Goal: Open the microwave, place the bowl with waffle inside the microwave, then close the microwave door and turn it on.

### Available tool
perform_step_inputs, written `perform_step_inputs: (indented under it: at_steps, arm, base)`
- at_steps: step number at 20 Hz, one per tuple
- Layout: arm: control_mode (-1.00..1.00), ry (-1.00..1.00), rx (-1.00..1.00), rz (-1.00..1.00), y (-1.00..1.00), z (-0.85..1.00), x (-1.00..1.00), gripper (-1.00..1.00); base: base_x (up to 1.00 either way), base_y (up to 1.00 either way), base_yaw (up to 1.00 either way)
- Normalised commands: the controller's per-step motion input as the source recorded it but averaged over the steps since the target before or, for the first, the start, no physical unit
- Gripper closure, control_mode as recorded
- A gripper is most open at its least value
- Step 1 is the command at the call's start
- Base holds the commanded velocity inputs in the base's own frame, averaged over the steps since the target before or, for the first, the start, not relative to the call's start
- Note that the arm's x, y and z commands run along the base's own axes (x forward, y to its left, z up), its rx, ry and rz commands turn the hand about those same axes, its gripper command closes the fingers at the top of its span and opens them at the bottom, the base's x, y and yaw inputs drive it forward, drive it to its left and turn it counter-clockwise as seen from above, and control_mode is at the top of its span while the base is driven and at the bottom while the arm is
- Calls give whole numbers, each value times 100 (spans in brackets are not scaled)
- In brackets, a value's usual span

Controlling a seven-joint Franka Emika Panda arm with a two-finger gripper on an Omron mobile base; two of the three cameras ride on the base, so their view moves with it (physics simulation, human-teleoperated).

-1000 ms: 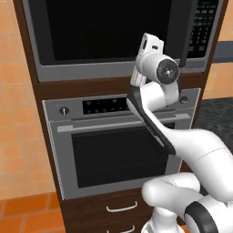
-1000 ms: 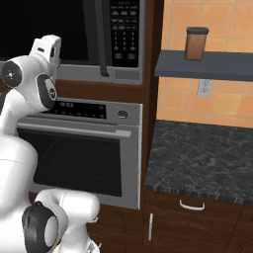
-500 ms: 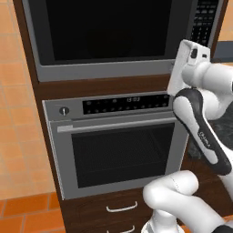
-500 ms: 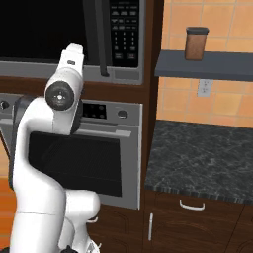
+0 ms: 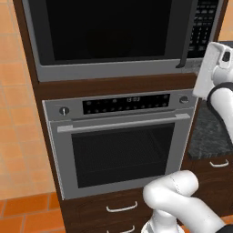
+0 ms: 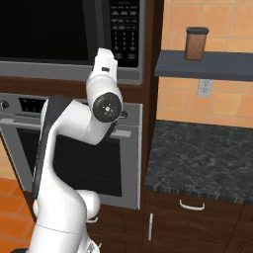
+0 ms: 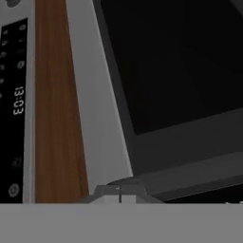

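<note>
Up close, clenched gripper (image 7: 120, 194) sits by microwave door (image 5: 109, 36) lower edge, handle (image 5: 187, 34) near

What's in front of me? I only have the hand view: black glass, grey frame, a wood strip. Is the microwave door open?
Observer: No, it's closed. In the left base view the microwave door sits flush, with its dark handle at the right edge.
Operator: Where's the gripper relative to that handle?
Observer: In the right base view the gripper points up and overlaps the handle's lower end. I can't tell whether they touch.
Operator: What's the panel reading 13:03?
Observer: That's the display of the oven, which is built in directly below the microwave.
</note>
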Motion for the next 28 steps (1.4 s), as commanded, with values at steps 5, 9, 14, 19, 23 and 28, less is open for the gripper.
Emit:
perform_step_inputs:
  at_steps: [5, 9, 14, 19, 23, 28]
  arm:
    - [-100, -7, 2, 2, -49, 31, 0, 100]
    - [-100, 0, 0, 0, -5, 33, 22, 100]
    - [-100, 1, 0, 0, -4, 7, 46, 100]
    - [-100, 1, 1, 0, -10, -5, 62, 100]
    - [-100, 0, 5, 0, -1, -9, 69, 100]
    - [-100, 0, 3, 0, -11, -17, 72, 100]
  base:
    - [0, 0, 0]
    - [0, 0, 0]
    - [0, 0, 0]
    - [0, 0, 0]
    - [0, 0, 0]
    - [0, 0, 0]
